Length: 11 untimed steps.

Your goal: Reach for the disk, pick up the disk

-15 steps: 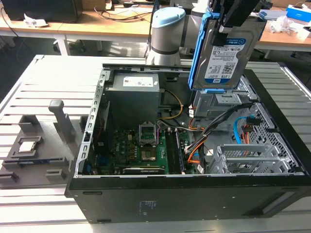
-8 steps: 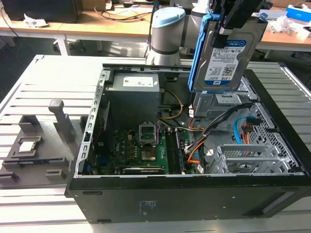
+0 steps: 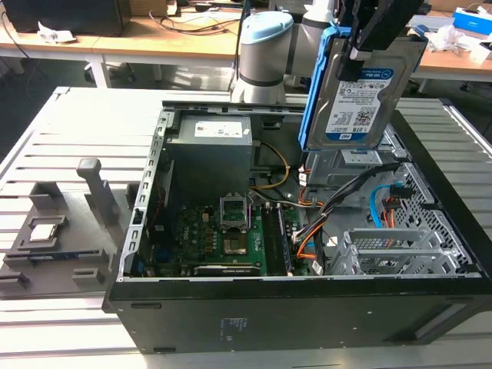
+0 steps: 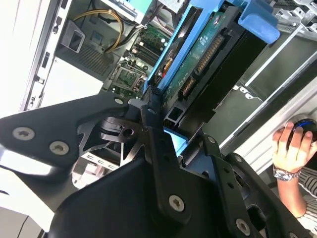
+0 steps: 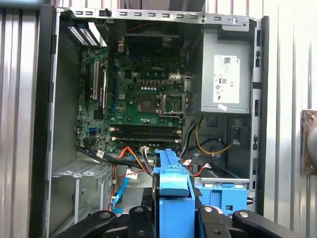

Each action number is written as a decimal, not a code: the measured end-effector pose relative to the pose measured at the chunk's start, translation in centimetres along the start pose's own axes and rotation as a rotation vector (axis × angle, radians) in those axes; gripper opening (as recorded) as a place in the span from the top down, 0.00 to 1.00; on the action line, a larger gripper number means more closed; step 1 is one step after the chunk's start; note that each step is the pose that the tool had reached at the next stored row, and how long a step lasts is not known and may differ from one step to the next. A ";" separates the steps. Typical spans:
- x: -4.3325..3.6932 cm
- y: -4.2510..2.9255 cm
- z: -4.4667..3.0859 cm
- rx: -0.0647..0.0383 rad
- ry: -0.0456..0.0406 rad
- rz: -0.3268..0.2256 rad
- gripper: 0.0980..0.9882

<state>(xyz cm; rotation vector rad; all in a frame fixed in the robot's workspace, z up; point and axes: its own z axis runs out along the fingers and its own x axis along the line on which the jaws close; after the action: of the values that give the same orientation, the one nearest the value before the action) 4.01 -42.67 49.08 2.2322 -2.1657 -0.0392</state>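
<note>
My gripper [image 4: 163,130] fills the near field in the second wrist view, fingers clamped on the disk [image 3: 361,92] by its blue rail [image 5: 171,181]. The disk hangs upright below the gripper, clear of the open computer case [image 3: 146,307]; gripping the edge keeps most of the label unobstructed. Motherboard [image 5: 138,99] lies beneath.

I'm seeing a slatted metal table [image 3: 92,115] carrying an open black computer case [image 3: 307,307]; at the case's nine o'clock in the exterior view, a grey fixture [image 3: 69,231] is sitting beside it.
</note>
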 end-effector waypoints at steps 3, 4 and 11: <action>0.74 0.08 0.02 0.000 0.0001 0.000 0.70; 1.16 0.13 0.03 0.000 0.0000 0.000 0.70; 4.17 0.99 0.12 0.000 0.0001 0.000 0.70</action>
<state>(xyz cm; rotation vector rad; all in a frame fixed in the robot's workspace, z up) 3.14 -46.87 49.02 2.2322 -2.1656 -0.0392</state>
